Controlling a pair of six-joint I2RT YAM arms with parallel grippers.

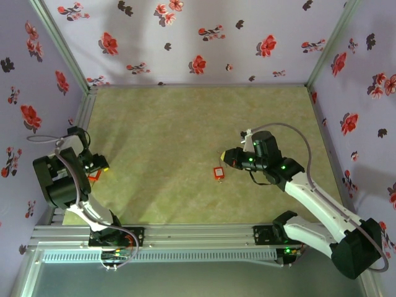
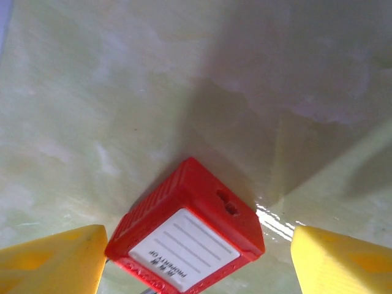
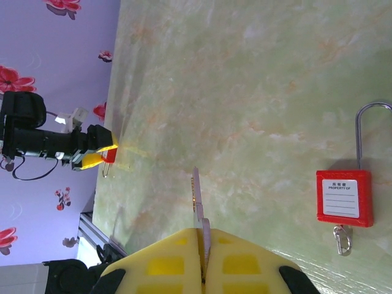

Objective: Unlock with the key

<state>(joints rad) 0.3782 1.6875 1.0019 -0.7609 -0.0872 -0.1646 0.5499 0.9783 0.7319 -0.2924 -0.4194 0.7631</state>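
The key (image 3: 198, 199) is clamped blade-out btwn the pressed-together yellow fingers of the right gripper (image 3: 202, 236), near the centre of the table (image 1: 161, 124). A red padlock (image 3: 343, 197) lies flat just beside it w/ a small ring (image 3: 342, 239) at its base. By the table's left edge the left gripper (image 2: 196, 260) is spread, its fingers either side of a 2nd red padlock (image 2: 187, 229), w/ the right one clear of it.
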